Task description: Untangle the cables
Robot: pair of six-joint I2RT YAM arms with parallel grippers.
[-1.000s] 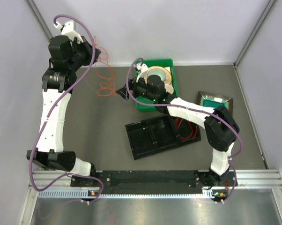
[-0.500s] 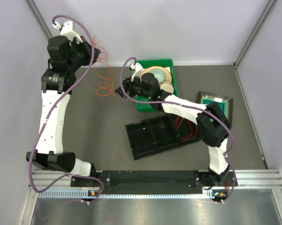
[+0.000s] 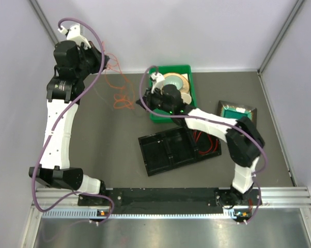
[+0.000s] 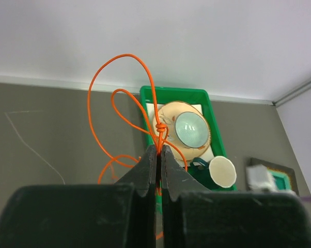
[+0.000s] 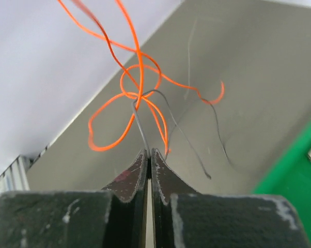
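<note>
Cables in three strands are noted on a grey table. A black tray lies behind the right gripper, back toward its arm's base. A green bin sits just beside that gripper's wrist and holds a round dish.

The orange cable is the largest strand. It loops up ahead of the left gripper, with a small knot just beyond the fingertips, and runs into a tangle of loops directly ahead of the right gripper. The left jaws are pressed together on this orange strand just below the knot.

The grey cable threads through the orange tangle. The right jaws are fully closed, pinching it at their tips.

The red cable lies against the tray's edge, well apart from both grippers.
</note>
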